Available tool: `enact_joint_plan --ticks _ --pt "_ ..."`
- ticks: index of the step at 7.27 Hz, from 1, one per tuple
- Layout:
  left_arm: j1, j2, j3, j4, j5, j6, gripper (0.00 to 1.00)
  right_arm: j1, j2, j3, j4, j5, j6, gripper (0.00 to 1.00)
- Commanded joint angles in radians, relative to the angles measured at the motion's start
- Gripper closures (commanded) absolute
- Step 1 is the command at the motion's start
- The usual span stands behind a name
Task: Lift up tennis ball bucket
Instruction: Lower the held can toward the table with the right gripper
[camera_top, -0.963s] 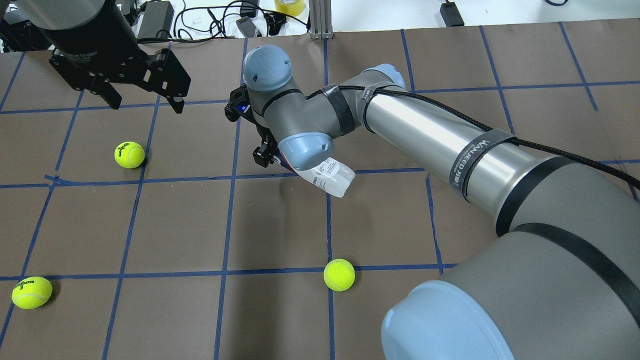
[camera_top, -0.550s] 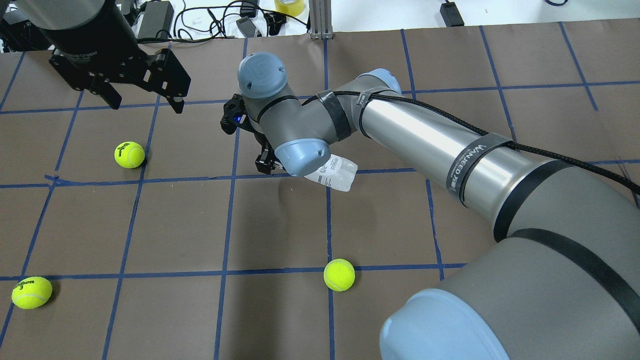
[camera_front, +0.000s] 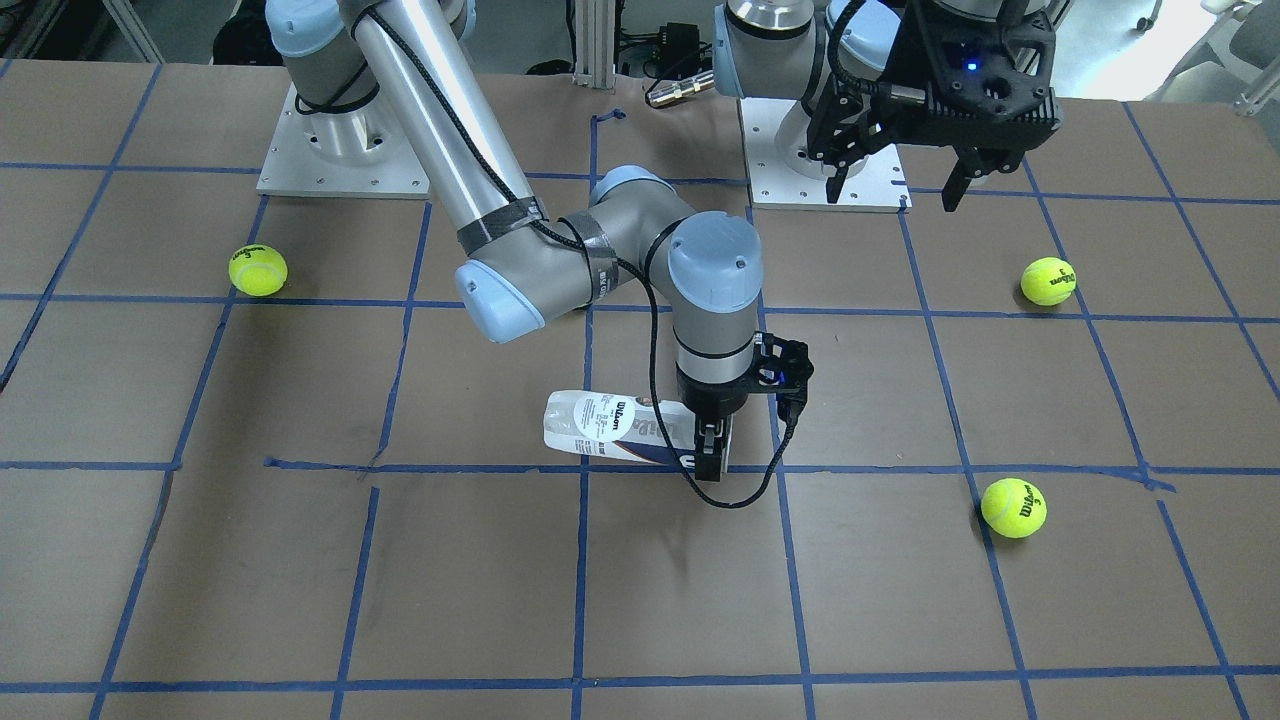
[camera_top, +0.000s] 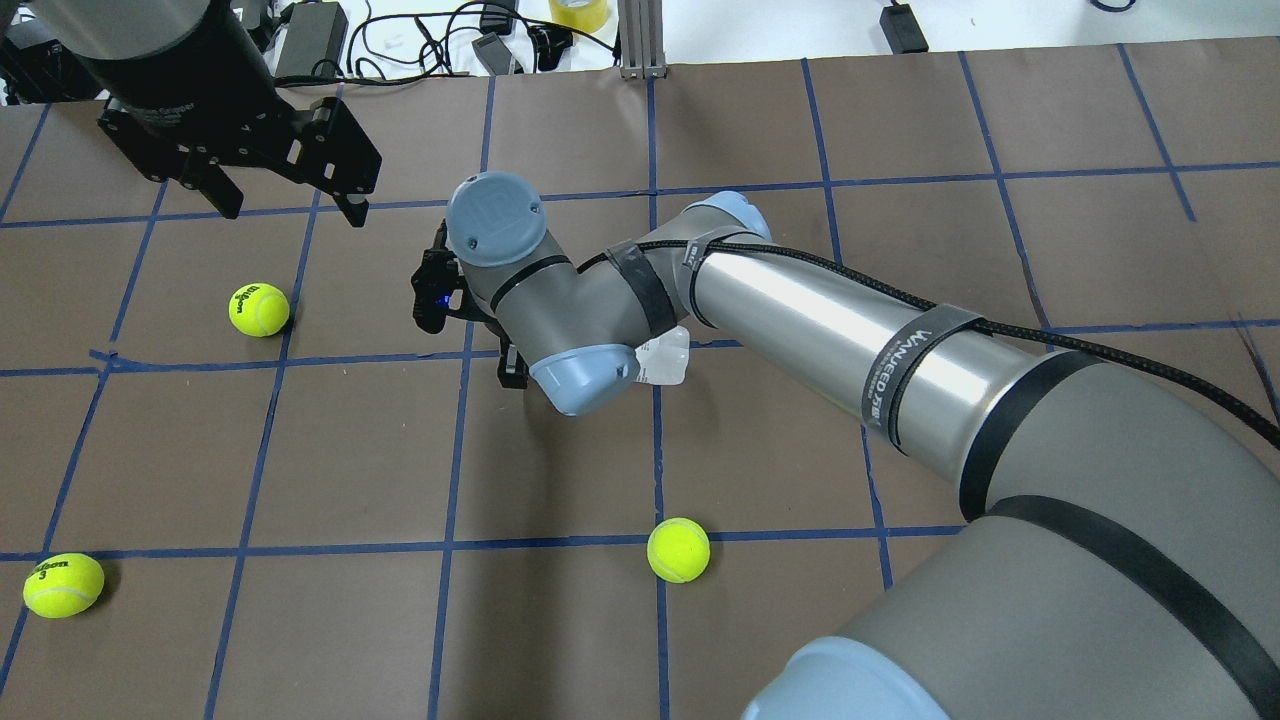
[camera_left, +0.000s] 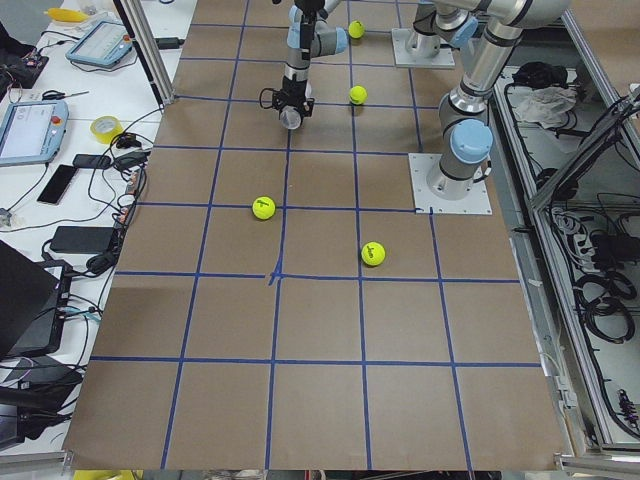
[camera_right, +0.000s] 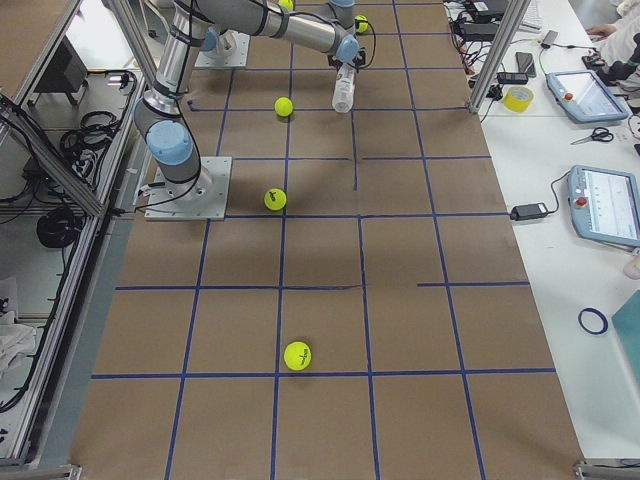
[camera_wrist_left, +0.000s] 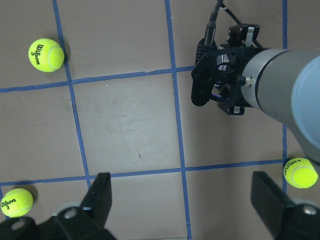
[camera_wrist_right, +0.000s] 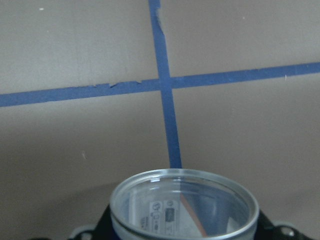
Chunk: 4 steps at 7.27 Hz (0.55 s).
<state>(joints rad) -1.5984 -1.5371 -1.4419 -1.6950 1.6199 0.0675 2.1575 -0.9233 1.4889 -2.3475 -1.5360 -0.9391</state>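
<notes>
On the brown table with blue tape lines (camera_front: 300, 560), the nearest round yellow-green tennis ball (camera_front: 1013, 507) sits alone. A bit farther back, the right gripper (camera_front: 709, 464) points down and squeezes tight on the clear plastic tennis ball bucket with the white and navy label (camera_front: 600, 425), close to its open end. The bucket lies almost flat on its side in the air, over the middle of the table. Farther back, a second ball (camera_front: 1048, 281) and a third ball (camera_front: 258, 270) rest well apart. Farthest away, the black left gripper (camera_front: 890, 195) hangs high with its fingers spread wide, holding nothing.
</notes>
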Motion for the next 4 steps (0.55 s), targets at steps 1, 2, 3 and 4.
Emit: enact_joint_plan --ticks 1,2,3,4 --pt "0.0 0.0 0.0 0.0 0.0 0.0 0.0 0.005 0.001 0.005 -0.01 0.004 -0.116 0.58" --pt "0.0 0.0 0.0 0.0 0.0 0.0 0.0 0.005 0.004 0.005 -0.01 -0.001 -0.147 0.59" --pt "0.0 0.0 0.0 0.0 0.0 0.0 0.0 0.005 0.003 0.005 -0.01 0.002 -0.15 0.57" --pt "0.0 0.0 0.0 0.0 0.0 0.0 0.0 0.005 0.011 0.01 -0.012 0.004 -0.133 0.57"
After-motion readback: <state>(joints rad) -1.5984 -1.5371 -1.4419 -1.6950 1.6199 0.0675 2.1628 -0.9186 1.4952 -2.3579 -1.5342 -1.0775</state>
